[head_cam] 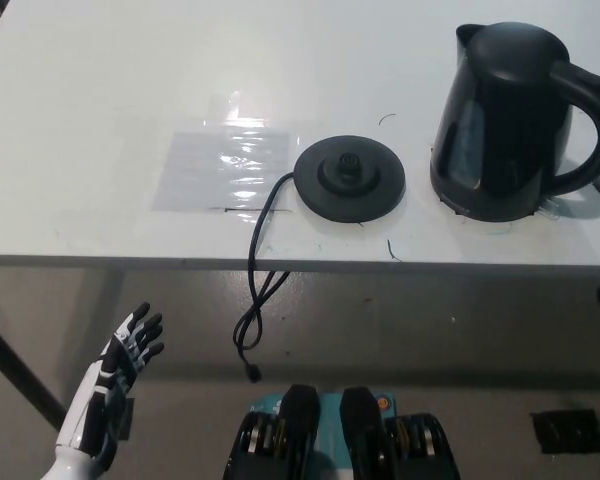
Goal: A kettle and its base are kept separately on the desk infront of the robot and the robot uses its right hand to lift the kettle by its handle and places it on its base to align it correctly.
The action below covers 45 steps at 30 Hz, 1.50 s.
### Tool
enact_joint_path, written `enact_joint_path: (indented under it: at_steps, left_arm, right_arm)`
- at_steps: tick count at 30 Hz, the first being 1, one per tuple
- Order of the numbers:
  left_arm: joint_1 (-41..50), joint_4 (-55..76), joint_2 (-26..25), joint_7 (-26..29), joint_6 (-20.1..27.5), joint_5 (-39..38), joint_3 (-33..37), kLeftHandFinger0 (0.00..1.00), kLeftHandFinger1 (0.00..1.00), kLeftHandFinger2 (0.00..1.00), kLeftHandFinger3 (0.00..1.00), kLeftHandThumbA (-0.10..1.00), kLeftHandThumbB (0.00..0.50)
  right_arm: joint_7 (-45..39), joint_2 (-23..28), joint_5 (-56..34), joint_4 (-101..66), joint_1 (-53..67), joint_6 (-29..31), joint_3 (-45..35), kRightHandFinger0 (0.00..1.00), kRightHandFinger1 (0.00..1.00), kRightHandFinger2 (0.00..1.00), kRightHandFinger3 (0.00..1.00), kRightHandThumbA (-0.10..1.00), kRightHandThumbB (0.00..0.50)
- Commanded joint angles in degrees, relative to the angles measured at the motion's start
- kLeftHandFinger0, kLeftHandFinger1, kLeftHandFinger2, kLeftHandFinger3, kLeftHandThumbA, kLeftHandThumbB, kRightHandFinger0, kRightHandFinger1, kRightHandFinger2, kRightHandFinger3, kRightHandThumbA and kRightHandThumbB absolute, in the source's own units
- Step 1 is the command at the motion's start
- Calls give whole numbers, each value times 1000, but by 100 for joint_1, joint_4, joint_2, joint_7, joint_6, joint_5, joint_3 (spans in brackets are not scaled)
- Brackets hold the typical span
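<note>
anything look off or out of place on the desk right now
Mostly tidy. The kettle stands upright on the desk, apart from its base. The base's cord trails off the front edge and dangles unplugged below. A shiny taped sheet lies beside the base. No spills or damage visible.

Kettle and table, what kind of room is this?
Probably a lab or workshop, not a kitchen. The kettle and its base sit apart on a plain white table with a taped clear sheet, and the cord dangles unplugged over a bare grey floor.
</note>
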<state>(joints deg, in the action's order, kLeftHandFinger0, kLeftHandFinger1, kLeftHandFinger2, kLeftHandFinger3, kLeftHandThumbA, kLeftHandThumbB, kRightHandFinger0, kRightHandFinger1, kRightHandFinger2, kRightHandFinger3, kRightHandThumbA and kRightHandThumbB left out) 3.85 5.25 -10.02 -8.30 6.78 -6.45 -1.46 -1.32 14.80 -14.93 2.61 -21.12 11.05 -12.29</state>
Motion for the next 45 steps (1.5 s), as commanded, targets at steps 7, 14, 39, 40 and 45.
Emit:
enact_joint_path:
  at_steps: [7, 14, 39, 40, 45]
  left_arm:
    - [-56, 199, -97, -47, 191, 21, -47, 1000, 1000, 1000, 1000, 960, 52]
    - [-76, 139, -104, -84, 238, -29, -48, 1000, 1000, 1000, 1000, 987, 58]
    - [-119, 129, -105, -169, 138, -206, -94, 1000, 1000, 1000, 1000, 1000, 153]
    - [-117, 128, -102, -169, 138, -207, -99, 1000, 1000, 1000, 1000, 1000, 155]
    - [-96, 131, -94, -178, 165, -204, -113, 1000, 1000, 1000, 1000, 1000, 137]
  right_arm:
    - [-147, 83, -218, 738, -866, -72, -70, 1000, 1000, 1000, 1000, 1000, 286]
    - [-197, 94, -192, 1144, -1139, -72, -21, 1000, 1000, 1000, 1000, 1000, 262]
    - [-124, 181, 175, 2523, -1772, 118, 136, 1000, 1000, 1000, 1000, 1000, 238]
    - [-119, 176, 184, 2540, -1786, 125, 136, 1000, 1000, 1000, 1000, 1000, 238]
    - [-84, 153, 243, 2663, -1863, 165, 149, 1000, 1000, 1000, 1000, 1000, 270]
